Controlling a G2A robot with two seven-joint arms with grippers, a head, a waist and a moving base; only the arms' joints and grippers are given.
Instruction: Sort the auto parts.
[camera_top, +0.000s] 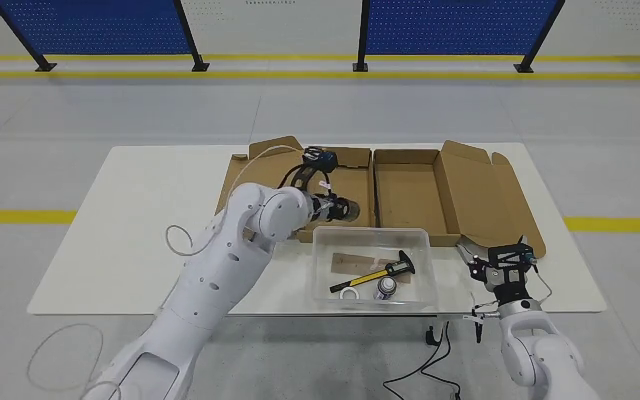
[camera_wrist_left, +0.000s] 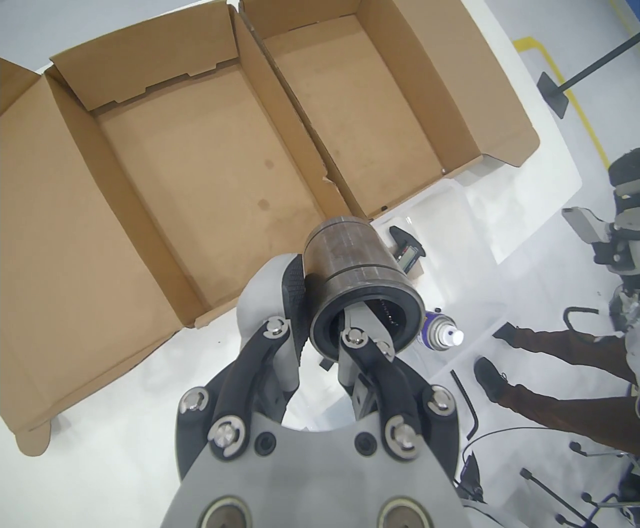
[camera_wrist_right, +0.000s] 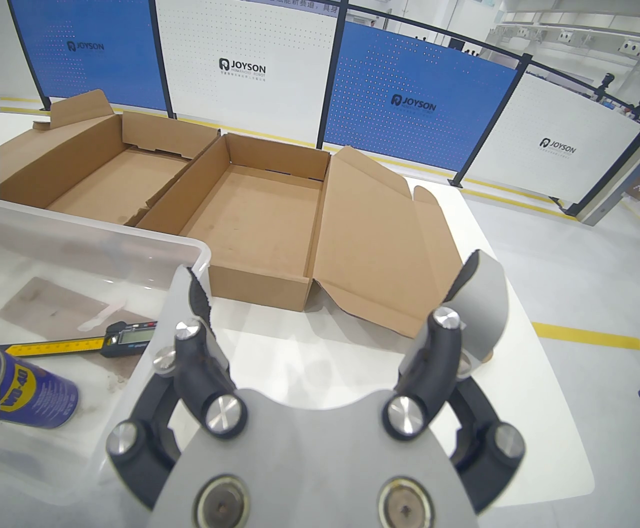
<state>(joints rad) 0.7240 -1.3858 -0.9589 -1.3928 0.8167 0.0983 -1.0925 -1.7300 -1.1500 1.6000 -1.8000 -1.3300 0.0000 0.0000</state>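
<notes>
My left gripper (camera_wrist_left: 325, 300) is shut on a dark metal cylindrical bearing (camera_wrist_left: 350, 270), one finger inside its bore and one on its outer wall. In the top view the bearing (camera_top: 341, 209) hangs over the front right corner of the left cardboard box (camera_top: 262, 162). The right cardboard box (camera_top: 405, 195) stands beside it, with nothing inside. A clear plastic bin (camera_top: 424, 240) in front of the boxes holds a yellow caliper (camera_top: 380, 272), a blue spray can (camera_top: 385, 289) and a white ring (camera_top: 348, 295). My right gripper (camera_wrist_right: 340, 290) is open with nothing in it, at the bin's right side near the table's front edge.
The right box's open lid flap (camera_wrist_right: 380, 240) lies flat on the table beyond my right gripper. A brown sheet (camera_wrist_right: 55, 305) lies on the bin floor. The table's front right corner (camera_wrist_right: 550, 400) is close to the right gripper. The white table is bare left of the boxes (camera_top: 150, 220).
</notes>
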